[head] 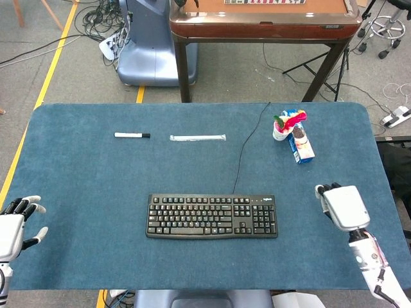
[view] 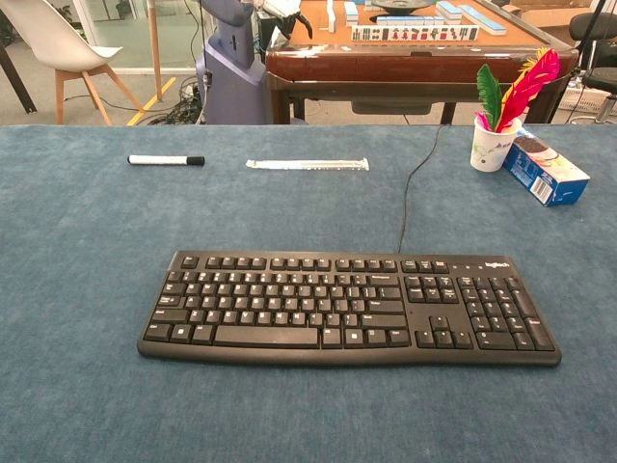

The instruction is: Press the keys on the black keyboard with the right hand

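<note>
The black keyboard lies flat at the middle front of the blue table; in the chest view the keyboard fills the foreground with no hand over it. My right hand hovers to the right of the keyboard, about a hand's width from its number pad, holding nothing, back of the hand up. My left hand stays at the table's front left edge with fingers spread, far from the keyboard. Neither hand shows in the chest view.
The keyboard's cable runs to the far edge. A black-capped marker and a white wrapped strip lie at the back left. A cup of feathers and a blue carton stand at the back right.
</note>
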Robot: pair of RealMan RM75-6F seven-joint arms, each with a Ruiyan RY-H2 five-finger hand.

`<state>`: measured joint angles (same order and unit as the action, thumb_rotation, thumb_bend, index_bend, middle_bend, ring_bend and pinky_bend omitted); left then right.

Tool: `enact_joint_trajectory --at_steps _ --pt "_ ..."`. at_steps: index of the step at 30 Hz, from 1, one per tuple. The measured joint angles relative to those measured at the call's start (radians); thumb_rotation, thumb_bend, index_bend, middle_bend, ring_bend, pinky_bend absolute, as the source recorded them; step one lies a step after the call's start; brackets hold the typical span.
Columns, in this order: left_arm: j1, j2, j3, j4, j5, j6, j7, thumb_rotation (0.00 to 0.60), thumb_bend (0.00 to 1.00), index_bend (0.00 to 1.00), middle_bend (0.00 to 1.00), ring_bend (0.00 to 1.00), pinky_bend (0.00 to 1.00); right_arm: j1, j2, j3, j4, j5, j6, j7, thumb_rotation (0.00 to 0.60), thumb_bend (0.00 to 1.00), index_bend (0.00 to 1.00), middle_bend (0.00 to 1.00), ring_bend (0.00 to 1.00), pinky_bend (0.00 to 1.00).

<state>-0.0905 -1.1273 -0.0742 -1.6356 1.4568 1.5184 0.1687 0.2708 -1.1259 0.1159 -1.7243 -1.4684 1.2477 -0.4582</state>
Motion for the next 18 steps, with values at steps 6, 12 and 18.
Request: enact_joint_trajectory --at_steps 6,12,18 --pt "-0.001 0.001 -0.002 0.007 -0.015 -0.011 -0.014 0.6 0.18 0.46 0.3 0.24 0.45 0.119 -0.042 0.04 -0.026 0.078 -0.129 -0.122 0.6 0.83 0.54 0.81 0.79 1.0" --pt "-0.001 -0.001 -0.009 0.018 -0.031 -0.015 -0.018 0.6 0.18 0.46 0.3 0.24 0.45 0.196 -0.081 0.049 -0.043 0.15 -0.221 -0.203 0.6 0.99 0.53 0.88 0.86 1.0" --pt "-0.002 -0.005 -0.013 0.026 -0.043 -0.02 -0.02 0.6 0.18 0.47 0.3 0.24 0.45 0.274 -0.122 0.04 -0.045 0.236 -0.3 -0.295 0.6 1.0 0.46 0.9 0.89 1.0"
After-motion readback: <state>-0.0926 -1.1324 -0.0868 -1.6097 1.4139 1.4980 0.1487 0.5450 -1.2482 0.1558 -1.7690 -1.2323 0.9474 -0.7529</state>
